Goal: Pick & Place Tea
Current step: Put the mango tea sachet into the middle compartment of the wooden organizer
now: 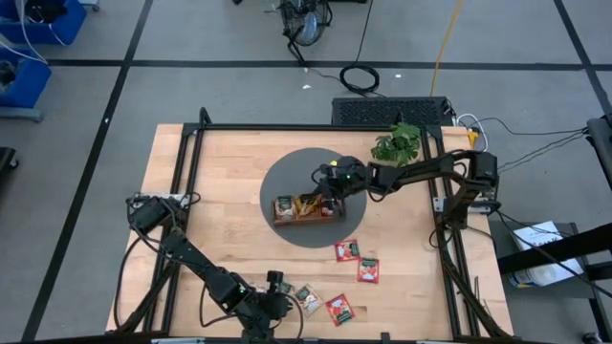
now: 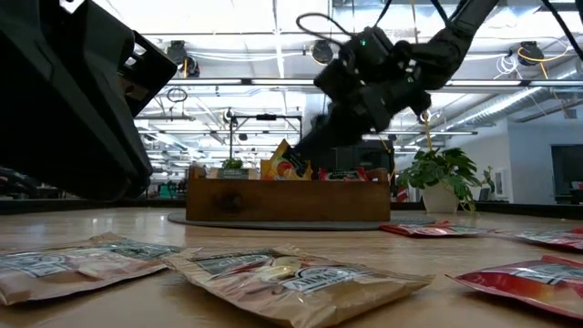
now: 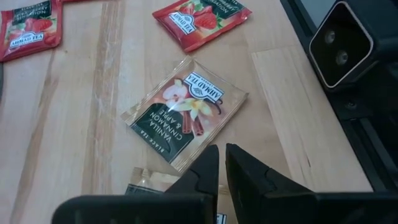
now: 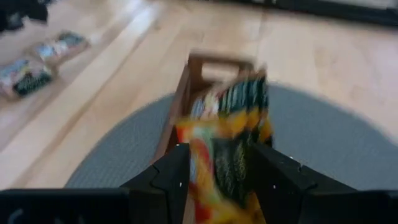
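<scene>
A long wooden tray (image 1: 285, 219) stands on a grey round mat (image 1: 287, 177) at the table's middle, with sachets showing above its wall (image 2: 282, 200). My right gripper (image 1: 330, 183) hangs over the tray, part open around an orange-yellow tea sachet (image 4: 227, 143). Near the table's front edge my left gripper (image 3: 222, 163) is shut, with nothing between its fingers. Its tips stand just short of a vanilla-cinnamon tea sachet (image 3: 186, 112) lying flat on the wood. Three red tea sachets (image 1: 346, 250) (image 1: 368, 270) (image 1: 339, 309) lie flat to the right of it. My right gripper has the orange-yellow sachet's lower part (image 4: 217, 180) between its two fingers (image 4: 168, 180). The fingers come slanting down from the table's far right. The sachet stands up beyond the fingertips, over the tray; whether its lower edge rests in the tray I cannot tell.
A potted plant (image 1: 397, 143) stands at the table's far right, close behind my right arm. A second pale sachet (image 3: 146, 180) lies partly under my left gripper. A black frame rail (image 1: 306, 127) runs round the table's edges. Bare wood shows left of the mat.
</scene>
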